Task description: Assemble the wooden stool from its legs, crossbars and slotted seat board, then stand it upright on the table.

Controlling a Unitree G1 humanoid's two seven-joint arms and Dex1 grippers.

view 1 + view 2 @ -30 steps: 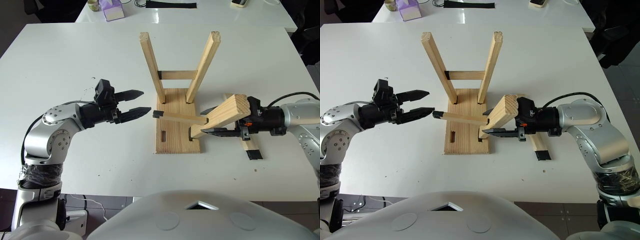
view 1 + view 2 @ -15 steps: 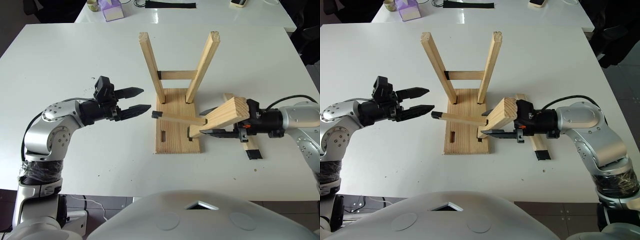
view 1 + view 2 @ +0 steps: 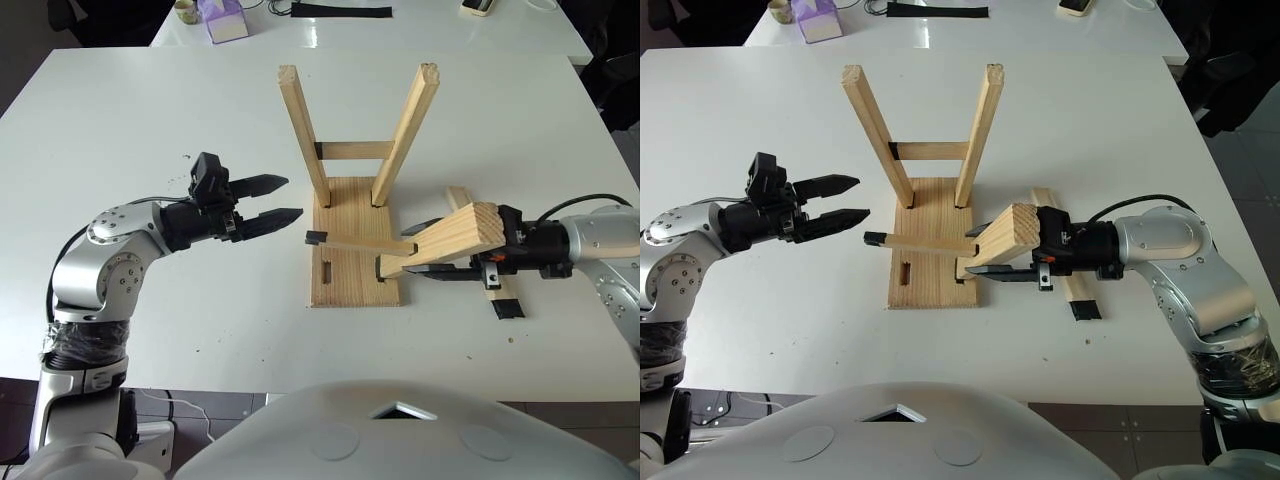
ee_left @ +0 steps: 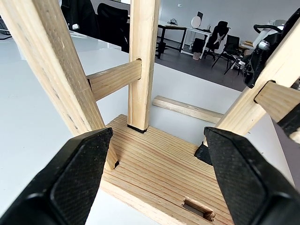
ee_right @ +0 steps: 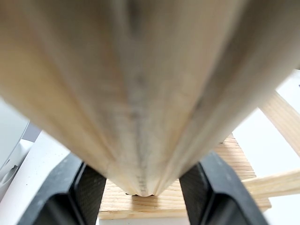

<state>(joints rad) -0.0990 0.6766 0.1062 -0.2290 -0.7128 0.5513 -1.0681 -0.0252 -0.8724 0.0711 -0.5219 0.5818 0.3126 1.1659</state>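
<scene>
The slotted seat board (image 3: 350,280) lies flat on the white counter (image 3: 160,110), about midway between the two arms. Two legs stand up out of its far end: the left leg (image 3: 305,135) and the right leg (image 3: 405,135) lean slightly away from each other towards their tops, and a short crossbar (image 3: 355,150) joins them partway up. On the board's near left part an open slot (image 3: 328,268) shows.

Over the board's near right corner, a third leg (image 3: 450,235) is clenched in the right pincer (image 3: 975,250), one black finger on the far side of the wood and one on the near side. This leg is tilted low, its lower end down at the board's near right corner and its upper end raised out to the right of the board. I cannot tell whether that lower end sits in a slot. A second crossbar (image 3: 360,242) sticks out from this leg and reaches leftwards across the board, its dark tip ending above the board's left edge.

Left of the board, the left pincer (image 3: 292,197) hovers with its fingers spread and nothing between them, pointing at the board, close to the crossbar's dark tip but apart from it.

Right of the board, a loose wooden bar (image 3: 458,198) with a black end lies flat on the counter, passing under the right pincer.

Far beyond the board, on another desk, sit a purple tissue box (image 3: 222,18) and a mug (image 3: 185,10).
</scene>
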